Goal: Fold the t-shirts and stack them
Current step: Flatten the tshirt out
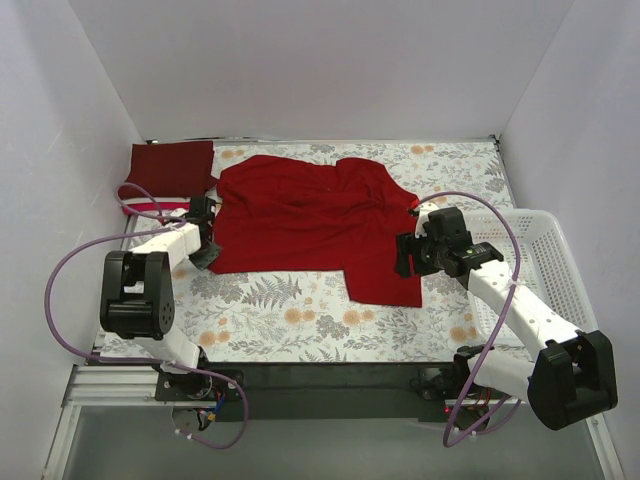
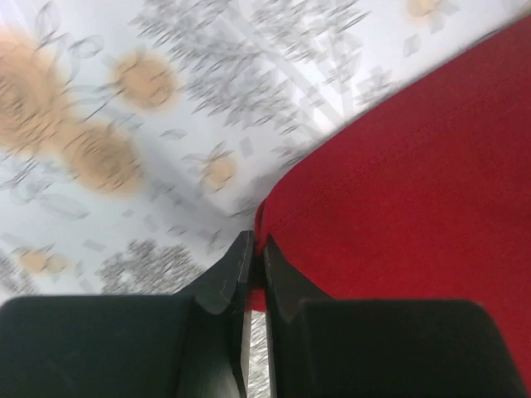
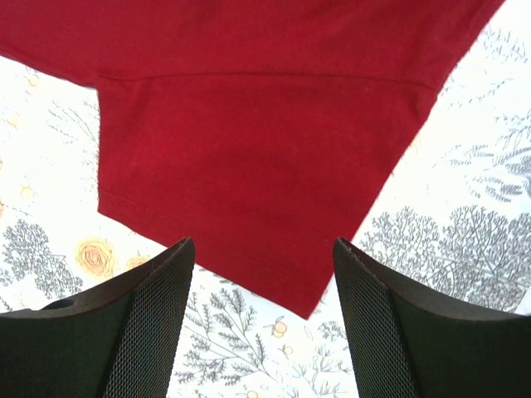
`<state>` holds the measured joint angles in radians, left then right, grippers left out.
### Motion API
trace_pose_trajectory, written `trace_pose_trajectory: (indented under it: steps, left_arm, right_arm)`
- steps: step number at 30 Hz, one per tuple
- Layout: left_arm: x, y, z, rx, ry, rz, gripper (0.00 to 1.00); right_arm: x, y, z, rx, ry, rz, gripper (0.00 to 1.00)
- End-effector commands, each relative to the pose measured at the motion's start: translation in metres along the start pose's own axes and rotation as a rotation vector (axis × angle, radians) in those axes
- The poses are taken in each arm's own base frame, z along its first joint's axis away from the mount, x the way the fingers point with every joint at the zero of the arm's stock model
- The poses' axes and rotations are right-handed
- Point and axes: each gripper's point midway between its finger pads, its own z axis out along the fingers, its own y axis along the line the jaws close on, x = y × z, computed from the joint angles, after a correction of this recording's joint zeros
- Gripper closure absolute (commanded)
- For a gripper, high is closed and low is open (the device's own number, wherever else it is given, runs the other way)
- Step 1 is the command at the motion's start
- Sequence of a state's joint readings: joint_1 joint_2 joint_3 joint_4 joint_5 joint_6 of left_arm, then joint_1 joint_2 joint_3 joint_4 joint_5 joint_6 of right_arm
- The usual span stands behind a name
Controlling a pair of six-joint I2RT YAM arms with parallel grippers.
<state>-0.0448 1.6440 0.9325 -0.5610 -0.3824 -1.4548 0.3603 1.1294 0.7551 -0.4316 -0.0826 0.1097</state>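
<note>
A bright red t-shirt [image 1: 300,215] of soft, matte knit lay spread across the middle of the worktop [image 1: 300,325]. Its body was mostly flat, with shallow creases gathered towards the right shoulder. One short sleeve hung down towards the near edge as a blunt, stitched flap. The worktop was covered in a pale cloth printed with grey ferns and tan flowers.

The left gripper [image 2: 255,245] sat at the shirt's near-left corner. Its smooth black fingers were pressed together, with the rounded hem of the red cloth caught at their tips. In the left wrist view, a fine line of stitching ran along the fabric just inside that edge.

The right gripper [image 3: 264,246] hung over the near sleeve, spread wide and touching nothing. Its two curved pads [image 3: 158,332] were faced with a fine mesh texture. Between them the sleeve showed as a slanted panel with a seam across its top and a hemmed lower edge.

At the far-left corner a dark maroon t-shirt [image 1: 172,163] lay folded into a neat rectangle. A strip of red and white cloth [image 1: 150,193] showed at its near side. A white plastic lattice basket [image 1: 545,245] stood at the right edge of the worktop, behind the right arm.
</note>
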Motion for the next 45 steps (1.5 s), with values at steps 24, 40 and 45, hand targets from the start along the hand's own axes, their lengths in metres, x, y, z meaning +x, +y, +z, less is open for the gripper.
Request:
trace_pose_trajectory:
  steps: [24,40,45]
  left_arm:
    - [-0.016,0.029,-0.047,0.083,-0.140,0.018,1.00]
    - [-0.020,0.025,-0.052,0.109,-0.154,0.011,1.00]
    - [-0.021,0.024,-0.054,0.116,-0.155,0.011,1.00]
  right_arm:
    - [0.112,-0.010,0.015,0.210,0.332,0.139,0.41]
    - [0.066,-0.011,0.024,0.255,0.198,0.179,0.48]
    - [0.072,-0.016,0.035,0.278,0.200,0.193,0.50]
